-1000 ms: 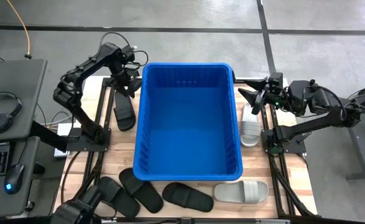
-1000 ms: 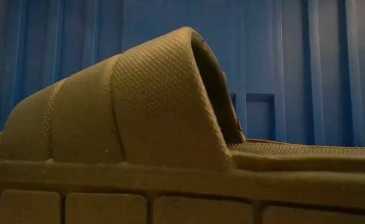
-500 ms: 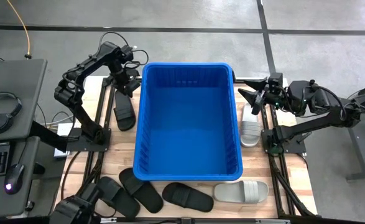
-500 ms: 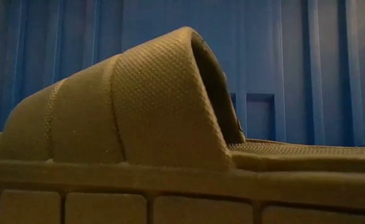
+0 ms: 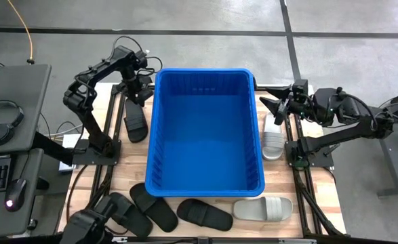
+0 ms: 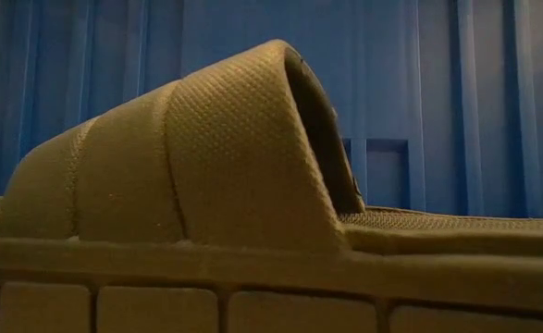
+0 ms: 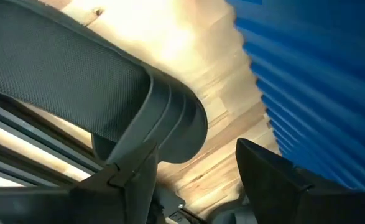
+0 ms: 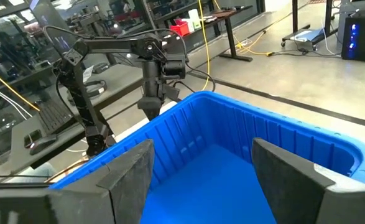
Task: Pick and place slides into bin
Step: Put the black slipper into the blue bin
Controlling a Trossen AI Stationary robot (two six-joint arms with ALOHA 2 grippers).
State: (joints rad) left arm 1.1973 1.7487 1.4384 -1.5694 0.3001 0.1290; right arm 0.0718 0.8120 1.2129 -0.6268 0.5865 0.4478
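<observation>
Left pincer (image 5: pixel 136 91), upper left, has shifted slightly, hovering over a black slide (image 7: pixel 76 81); right pincer (image 5: pixel 272 107) stays open. Bin (image 5: pixel 205 177) still empty.

The left arm (image 5: pixel 90 85) is shifting a little by the bin's (image 5: pixel 205 183) far left corner. Its gripper (image 5: pixel 139 91) is staying over the black slide (image 5: pixel 135 123).

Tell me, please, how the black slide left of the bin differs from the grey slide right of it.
The black slide is matte black; the grey slide is pale. The left gripper hovers well above the black one's far end; the right gripper hangs open above the grey one's. Both lie flat alongside the bin.
</observation>
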